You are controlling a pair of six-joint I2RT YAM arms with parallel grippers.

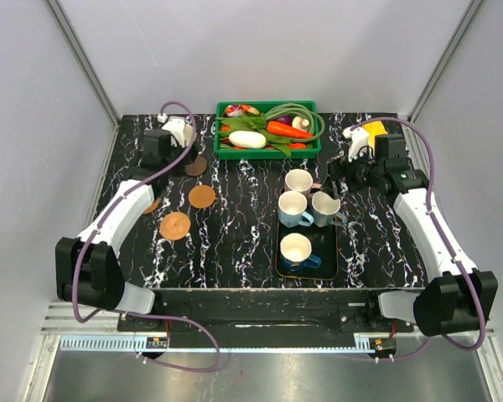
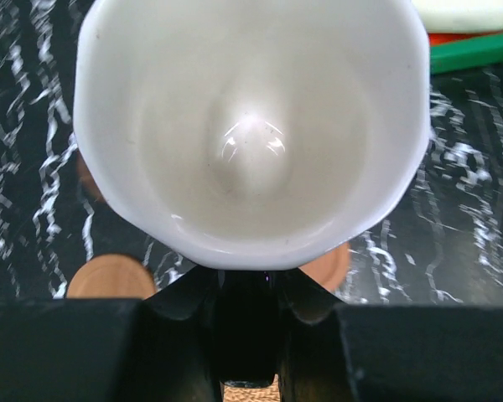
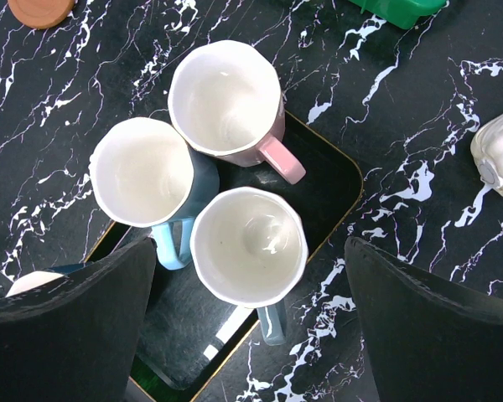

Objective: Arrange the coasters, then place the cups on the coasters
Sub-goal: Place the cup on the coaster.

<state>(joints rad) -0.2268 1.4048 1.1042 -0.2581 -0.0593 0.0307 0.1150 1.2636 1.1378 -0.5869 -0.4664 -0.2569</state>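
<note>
A cream-white cup (image 2: 251,126) fills the left wrist view, and my left gripper (image 2: 250,289) is shut on its dark handle. From above, that gripper (image 1: 163,149) sits at the back left and hides the cup. Two coasters (image 2: 109,278) (image 2: 331,266) show below the cup. On the table lie a dark coaster (image 1: 196,166) and two orange-brown coasters (image 1: 202,196) (image 1: 174,225). The pink cup (image 3: 226,96), blue cup (image 3: 142,172) and teal cup (image 3: 249,244) stand together at the black tray (image 3: 327,180). A dark blue cup (image 1: 296,249) is nearer. My right gripper (image 3: 250,322) hangs open over the teal cup.
A green basket (image 1: 268,152) of vegetables stands at the back centre. A yellow object (image 1: 375,131) lies behind the right arm. A white rounded object (image 3: 499,155) rests on the table to the right of the tray. Another disc (image 1: 153,205) peeks out under the left arm.
</note>
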